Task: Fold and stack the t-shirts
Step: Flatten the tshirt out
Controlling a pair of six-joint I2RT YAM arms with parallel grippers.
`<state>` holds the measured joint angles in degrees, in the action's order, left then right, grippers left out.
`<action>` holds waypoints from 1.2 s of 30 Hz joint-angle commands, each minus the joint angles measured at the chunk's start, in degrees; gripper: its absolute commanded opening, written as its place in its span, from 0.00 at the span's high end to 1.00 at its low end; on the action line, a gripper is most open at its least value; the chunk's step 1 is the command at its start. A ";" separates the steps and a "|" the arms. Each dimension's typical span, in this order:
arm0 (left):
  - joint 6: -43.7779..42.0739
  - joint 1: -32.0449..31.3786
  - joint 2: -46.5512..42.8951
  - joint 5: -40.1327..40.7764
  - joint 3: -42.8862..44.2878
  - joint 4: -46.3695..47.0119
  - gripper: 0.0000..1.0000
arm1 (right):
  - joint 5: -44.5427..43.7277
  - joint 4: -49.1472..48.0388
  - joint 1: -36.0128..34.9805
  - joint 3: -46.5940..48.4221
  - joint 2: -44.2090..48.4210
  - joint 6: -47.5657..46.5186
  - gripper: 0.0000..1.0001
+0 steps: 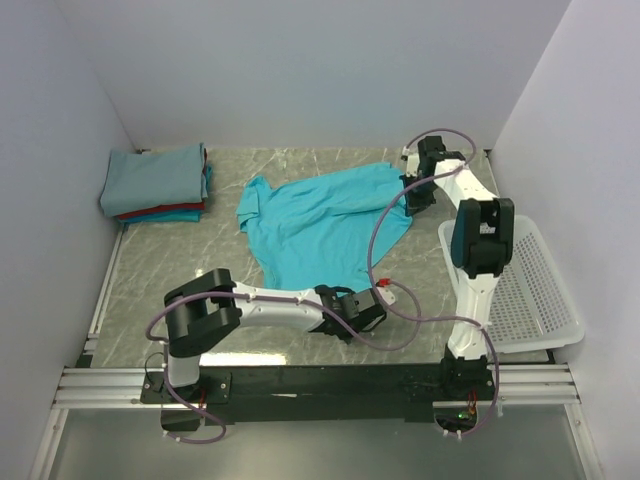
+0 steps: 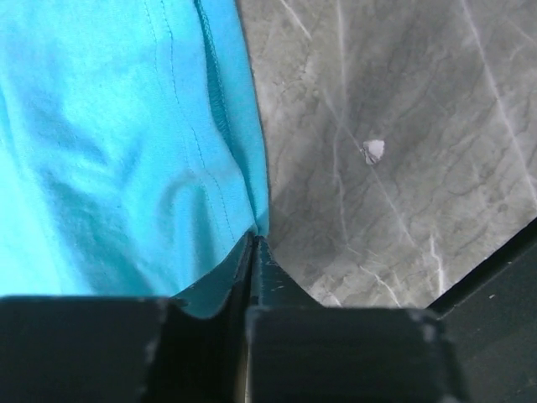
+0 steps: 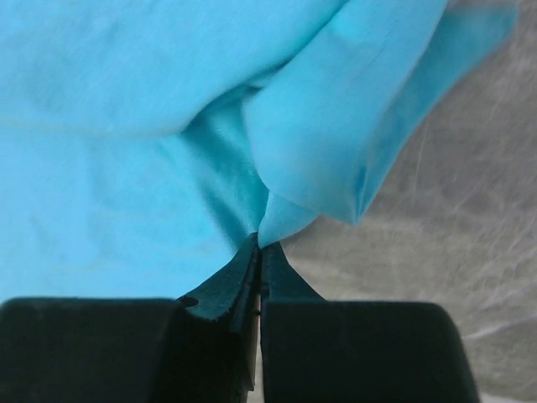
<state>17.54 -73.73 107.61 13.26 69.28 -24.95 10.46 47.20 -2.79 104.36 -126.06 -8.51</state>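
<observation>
The turquoise t-shirt point(image 1: 325, 225) lies spread but rumpled in the middle of the counter point(image 1: 180, 260), one sleeve reaching toward 10 o'clock. It is not yet folded.

The left pincer point(image 2: 254, 243) is closed on the shirt's hem at the 6 o'clock edge. Its wrist view shows the tips pressed together with a pinch of stitched cloth between them. The right pincer point(image 3: 258, 245) is likewise clamped on cloth at the shirt's 2 o'clock corner, where a fold of fabric bunches up out of the tips.

Holding two far-apart points on the right-hand side suggests the arms mean to tension that edge. From there they could either pull the shirt flat or carry the side over toward 9 o'clock for a first fold.

The finished t-shirts point(image 1: 155, 185) sit as a stack at 10 o'clock against the left wall, grey-blue on top with red and teal edges showing beneath. They are well apart from the working shirt, which leaves room to fold. The white mesh basket point(image 1: 530, 290) hangs off the counter at 3 o'clock, beside the right arm.
</observation>
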 commanded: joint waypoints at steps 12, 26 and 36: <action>13.56 -4.57 -21.82 -8.15 -12.67 -8.53 0.99 | 8.35 0.96 -2.66 -21.90 24.97 -4.49 1.00; 21.30 -5.19 -38.88 -16.68 -23.39 -14.08 0.99 | 6.78 8.53 -8.55 -36.24 41.86 -18.73 0.44; 23.15 -5.10 -43.18 -17.21 -28.32 -13.02 0.82 | 2.30 11.16 -8.03 -39.22 43.88 -29.72 0.45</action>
<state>39.24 -78.70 67.64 -2.96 41.12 -38.68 15.42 56.34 -11.31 66.59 -84.64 -33.65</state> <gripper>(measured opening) 0.171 0.554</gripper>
